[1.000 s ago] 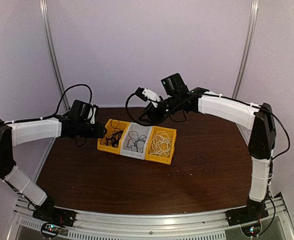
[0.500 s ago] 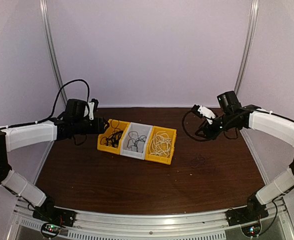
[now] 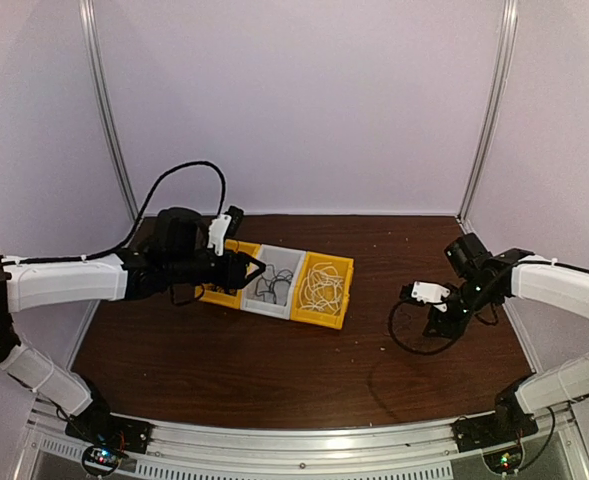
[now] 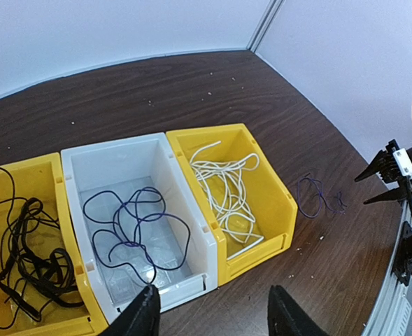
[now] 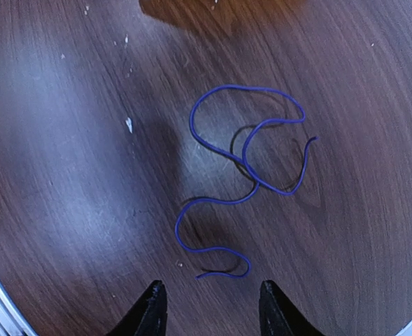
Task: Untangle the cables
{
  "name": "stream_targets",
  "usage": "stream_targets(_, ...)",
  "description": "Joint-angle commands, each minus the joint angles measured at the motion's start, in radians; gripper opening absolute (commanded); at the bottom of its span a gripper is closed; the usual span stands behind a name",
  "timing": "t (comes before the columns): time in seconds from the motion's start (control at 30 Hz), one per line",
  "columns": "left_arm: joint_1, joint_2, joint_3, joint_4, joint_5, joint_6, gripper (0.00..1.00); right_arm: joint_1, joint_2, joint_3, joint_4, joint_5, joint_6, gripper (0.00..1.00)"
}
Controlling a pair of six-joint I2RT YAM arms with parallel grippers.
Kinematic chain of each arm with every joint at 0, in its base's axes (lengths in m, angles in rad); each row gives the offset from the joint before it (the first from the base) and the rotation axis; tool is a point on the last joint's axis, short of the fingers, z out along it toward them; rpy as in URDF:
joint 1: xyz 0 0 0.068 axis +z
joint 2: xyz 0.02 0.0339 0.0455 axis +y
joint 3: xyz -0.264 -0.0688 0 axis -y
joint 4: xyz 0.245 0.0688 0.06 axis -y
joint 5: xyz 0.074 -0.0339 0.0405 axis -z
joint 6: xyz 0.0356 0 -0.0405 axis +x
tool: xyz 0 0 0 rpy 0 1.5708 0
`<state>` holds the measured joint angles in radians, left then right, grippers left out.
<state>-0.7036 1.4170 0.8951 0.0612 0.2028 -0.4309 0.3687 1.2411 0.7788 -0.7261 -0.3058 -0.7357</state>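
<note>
The big brown surface (image 3: 274, 380) holds everything. Two long arms reach over it, the left arm (image 3: 64, 285) and the right arm (image 3: 564, 285).

Three bins sit side by side near the middle. There is a yellow bin (image 4: 17, 168), a white bin (image 4: 111, 150) and a second yellow bin (image 4: 272, 210). They touch each other.

The left gripper (image 4: 212, 315) hangs above the near edge of the white bin. Its two fingers are spread apart and hold nothing. The right gripper (image 5: 209, 308) hangs over bare wood, well apart from the bins. Its fingers are spread too, with nothing between them.

Now the cables. A black cable (image 4: 24, 266) lies bunched in the first yellow bin. A purple cable (image 4: 132, 224) curls in the white bin. A white cable (image 4: 226, 189) is looped in the second yellow bin. One loose purple cable (image 5: 246, 87) lies flat on the surface, right under the right gripper. It bends in loops and crosses over itself.

What could go wrong? I think the loose purple cable is very thin and lies flat, so the right gripper could close and miss it, or bump the wood. If it pulls on just one end, the crossed loops could pull tight into a knot. The left gripper is close to the bin wall, so it might hit the wall and push the bins.
</note>
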Motion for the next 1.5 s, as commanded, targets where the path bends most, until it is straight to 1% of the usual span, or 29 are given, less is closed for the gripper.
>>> stream_targets(0.0, -0.019, 0.036, 0.036, 0.057, 0.022, 0.012, 0.54, -0.005, 0.06, -0.014, -0.018, 0.099, -0.04, 0.46)
stream_targets(0.27, -0.034, 0.029, 0.025, 0.058, 0.02, 0.008, 0.54, -0.032, 0.161, -0.015, 0.043, 0.135, -0.042, 0.45)
stream_targets(0.4, -0.034, 0.018, 0.008, 0.063, 0.012, 0.004, 0.54, -0.045, 0.202, -0.021, 0.075, 0.121, -0.042, 0.44)
stream_targets(0.5, -0.034, 0.009, 0.009, 0.048, -0.019, 0.009, 0.53, -0.048, 0.233, -0.02, 0.094, 0.108, -0.041, 0.4)
stream_targets(0.57, -0.034, 0.007, 0.02, 0.021, -0.068, 0.026, 0.54, -0.051, 0.247, -0.02, 0.108, 0.092, -0.04, 0.38)
stream_targets(0.6, -0.034, 0.01, 0.033, -0.01, -0.119, 0.033, 0.54, -0.051, 0.252, -0.02, 0.115, 0.085, -0.039, 0.37)
stream_targets(0.63, -0.03, 0.02, 0.05, -0.046, -0.198, 0.031, 0.55, -0.051, 0.26, -0.016, 0.118, 0.077, -0.038, 0.34)
stream_targets(0.67, -0.022, 0.03, 0.069, -0.097, -0.269, 0.029, 0.56, -0.051, 0.267, -0.012, 0.116, 0.069, -0.037, 0.29)
stream_targets(0.73, 0.014, 0.053, 0.1, -0.165, -0.354, 0.02, 0.61, -0.051, 0.274, -0.003, 0.113, 0.049, -0.03, 0.16)
stream_targets(0.8, 0.07, 0.074, 0.113, -0.18, -0.37, 0.008, 0.66, -0.053, 0.265, 0.004, 0.108, 0.038, -0.025, 0.03)
stream_targets(0.83, 0.105, 0.086, 0.114, -0.176, -0.364, 0.005, 0.67, -0.053, 0.251, 0.007, 0.104, 0.032, -0.023, 0.0)
stream_targets(0.93, 0.194, 0.133, 0.128, -0.163, -0.358, -0.004, 0.69, -0.052, 0.196, 0.017, 0.074, 0.02, -0.015, 0.0)
stream_targets(1.0, 0.222, 0.172, 0.142, -0.156, -0.338, -0.004, 0.7, -0.053, 0.153, 0.034, 0.04, 0.013, -0.008, 0.0)
stream_targets(1.1, 0.237, 0.225, 0.163, -0.141, -0.318, 0.0, 0.63, -0.053, 0.079, 0.088, -0.027, 0.005, 0.007, 0.0)
stream_targets(1.23, 0.248, 0.286, 0.193, -0.15, -0.344, -0.008, 0.53, -0.052, -0.008, 0.24, -0.12, -0.03, 0.03, 0.0)
stream_targets(1.37, 0.255, 0.336, 0.215, -0.169, -0.382, -0.017, 0.4, -0.047, -0.042, 0.402, -0.141, -0.088, 0.065, 0.0)
stream_targets(1.47, 0.256, 0.35, 0.219, -0.177, -0.389, -0.021, 0.36, -0.04, -0.033, 0.509, -0.129, -0.149, 0.099, 0.0)
